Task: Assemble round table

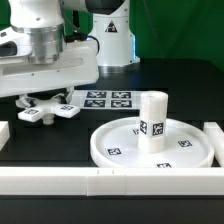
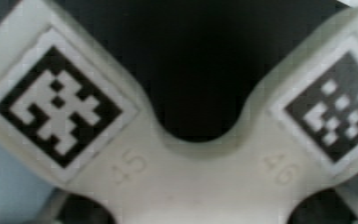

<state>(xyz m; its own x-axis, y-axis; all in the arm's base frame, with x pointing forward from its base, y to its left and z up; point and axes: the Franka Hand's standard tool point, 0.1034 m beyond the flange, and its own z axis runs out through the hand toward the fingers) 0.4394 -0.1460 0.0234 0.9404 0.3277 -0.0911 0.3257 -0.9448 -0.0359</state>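
On round disc [image 1: 104, 136], upright leg [image 1: 152, 122], cross-shaped piece [image 1: 45, 112] beneath jaws

The short leg [image 1: 152, 122] stands upright on the round disc [image 1: 105, 138], the cross-shaped piece [image 1: 58, 112] lying under the arm [image 1: 45, 45]

Found marker board [image 1: 110, 99] lying flat on black tabletop [image 1: 175, 85], toward the rear. Noted long white front rail [image 1: 150, 181] along the near edge, seam visible. Recorded rail ends at exterior view's left [image 1: 4, 131] and right [image 1: 214, 138]. Observed green backdrop [image 1: 185, 25] behind.
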